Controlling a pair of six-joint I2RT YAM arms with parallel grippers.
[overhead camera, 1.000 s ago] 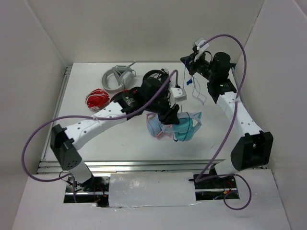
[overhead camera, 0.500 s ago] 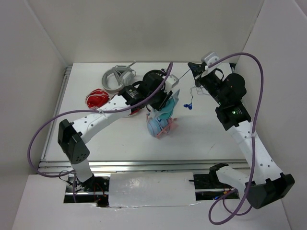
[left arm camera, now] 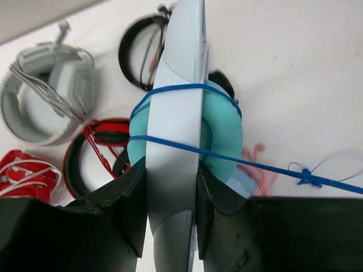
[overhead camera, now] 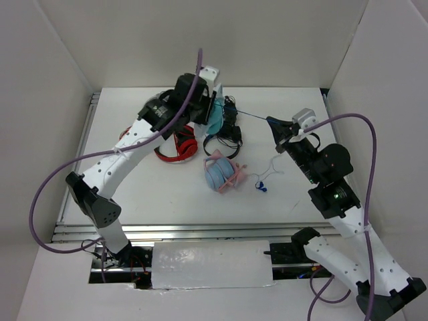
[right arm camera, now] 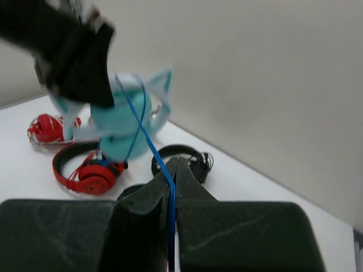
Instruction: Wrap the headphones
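The teal headphones [left arm camera: 218, 136] with a pale headband [left arm camera: 176, 102] hang in the air at the back centre of the table [overhead camera: 214, 117]. My left gripper [left arm camera: 170, 198] is shut on the pale headband. The blue cable [left arm camera: 272, 169] loops round the ear cups and runs taut to the right. My right gripper [right arm camera: 174, 170] is shut on that cable [right arm camera: 144, 133]; in the top view it [overhead camera: 273, 122] sits right of the headphones. The blue plug [overhead camera: 263, 186] lies on the table with a slack loop of cable.
Red-and-black headphones [overhead camera: 175, 146] and black headphones [overhead camera: 224, 137] lie under the held pair. Light-blue headphones with a pink band [overhead camera: 221, 174] lie mid-table. A grey pair [left arm camera: 48, 90] and a red bundle [left arm camera: 22, 175] lie left. White walls enclose the table.
My left gripper has carried the teal headphones from mid-table up and back toward the rear. My right gripper has moved forward and right, pulling the cable taut. The plug dropped lower on the table.
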